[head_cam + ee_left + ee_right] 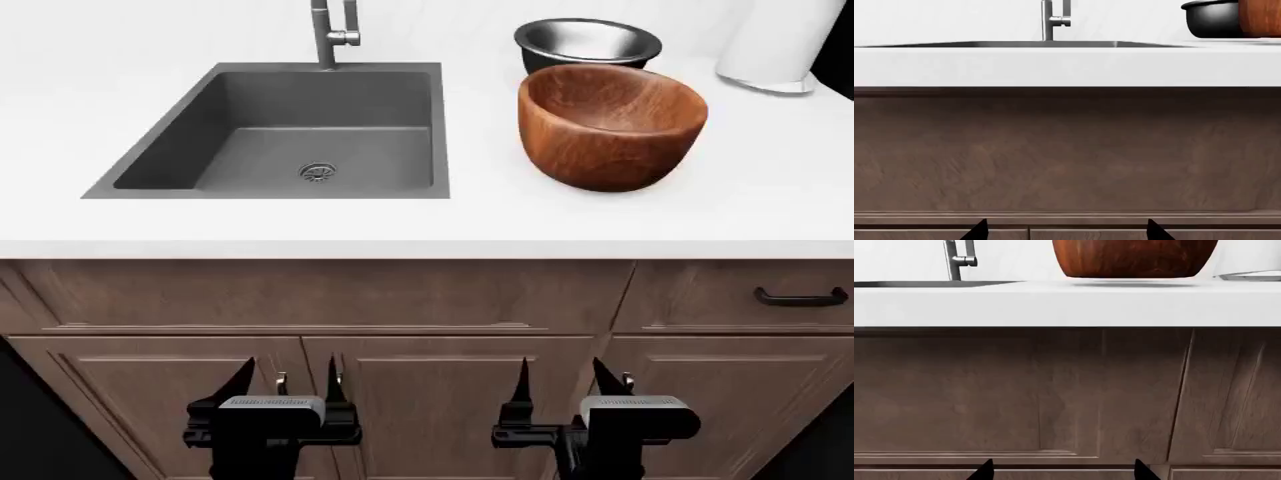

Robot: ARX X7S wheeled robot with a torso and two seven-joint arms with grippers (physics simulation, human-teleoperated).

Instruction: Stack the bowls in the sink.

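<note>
The sink [287,135] is set into the tabletop [400,225] at left, faucet [334,30] behind it. Right of it stands the wooden bowl [611,125], the steel bowl [587,45] just behind, a paper towel roll [781,45] farther right.

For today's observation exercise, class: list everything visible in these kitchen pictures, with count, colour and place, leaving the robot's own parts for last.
Wooden bowl: one, reddish-brown, on counter right of sink.
Steel bowl: one, dark, behind wooden bowl.
Sink: one, dark grey, empty, set in counter.
Faucet: one, steel, behind sink.
Paper towel roll: one, white, far right corner.
Counter: one, white.
Cabinets: brown, under counter.
Left gripper, right gripper: black, open, low before cabinets.
</note>
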